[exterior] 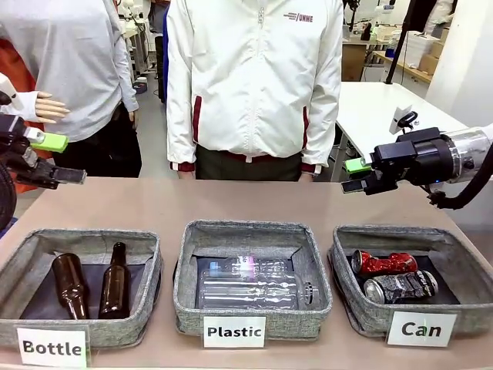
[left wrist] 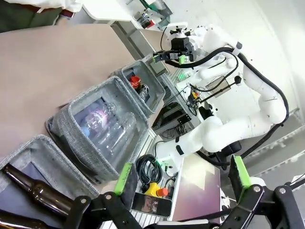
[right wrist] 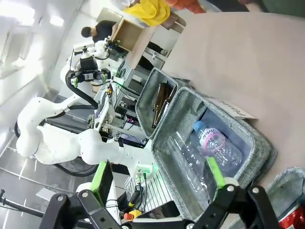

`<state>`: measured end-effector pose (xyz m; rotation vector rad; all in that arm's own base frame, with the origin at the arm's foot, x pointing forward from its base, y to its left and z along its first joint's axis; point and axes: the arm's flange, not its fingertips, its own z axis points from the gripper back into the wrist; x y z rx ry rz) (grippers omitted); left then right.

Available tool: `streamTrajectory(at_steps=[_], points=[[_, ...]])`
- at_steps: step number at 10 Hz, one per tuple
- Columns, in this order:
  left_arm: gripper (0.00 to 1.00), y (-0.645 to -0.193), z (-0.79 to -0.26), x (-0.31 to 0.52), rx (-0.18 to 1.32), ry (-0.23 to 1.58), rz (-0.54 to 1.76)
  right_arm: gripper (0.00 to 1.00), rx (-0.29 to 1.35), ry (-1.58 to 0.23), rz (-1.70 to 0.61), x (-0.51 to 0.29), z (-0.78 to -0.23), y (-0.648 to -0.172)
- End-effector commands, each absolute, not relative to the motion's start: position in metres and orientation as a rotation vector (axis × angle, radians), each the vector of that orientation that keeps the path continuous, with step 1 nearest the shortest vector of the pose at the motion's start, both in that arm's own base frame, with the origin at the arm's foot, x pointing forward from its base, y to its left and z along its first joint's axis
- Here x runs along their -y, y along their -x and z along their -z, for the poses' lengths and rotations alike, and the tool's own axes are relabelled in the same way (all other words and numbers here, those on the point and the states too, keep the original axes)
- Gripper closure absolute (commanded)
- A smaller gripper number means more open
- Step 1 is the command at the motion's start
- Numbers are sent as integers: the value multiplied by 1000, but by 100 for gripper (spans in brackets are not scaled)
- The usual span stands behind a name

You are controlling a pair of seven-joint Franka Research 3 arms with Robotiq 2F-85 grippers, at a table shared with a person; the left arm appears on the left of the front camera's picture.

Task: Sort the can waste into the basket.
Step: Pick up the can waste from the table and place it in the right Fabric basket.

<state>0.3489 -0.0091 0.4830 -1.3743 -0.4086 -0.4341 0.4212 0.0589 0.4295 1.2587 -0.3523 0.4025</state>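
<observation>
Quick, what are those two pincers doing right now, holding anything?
Left pincer: open, holding nothing.
Right pincer: open, holding nothing.

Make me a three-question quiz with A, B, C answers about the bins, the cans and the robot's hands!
1. Where do the crushed cans lie?
A. in the bin labelled "Can"
B. on the bare table
C. in the bin labelled "Bottle"

2. How many brown glass bottles are in the "Bottle" bin?
A. one
B. two
C. four

3. How is the right tool?
A. shut on a can
B. shut on a bottle
C. open, holding nothing

Answers:
1. A: the red can and the black can lie side by side inside the "Can" bin.
2. B: two brown glass bottles lie in the "Bottle" bin.
3. C: the right tool hangs above the table with its fingers apart and nothing between them.
</observation>
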Motion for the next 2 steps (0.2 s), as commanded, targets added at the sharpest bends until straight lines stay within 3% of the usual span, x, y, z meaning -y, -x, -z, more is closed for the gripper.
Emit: streamTrajectory(at_steps=[1,2], points=[[0,-347,-484,7,396,1383,435,0,348,-1257,-414,-61,-429,-420],[0,-347,-484,7,396,1383,435,0,348,-1257,-414,-61,-429,-420]])
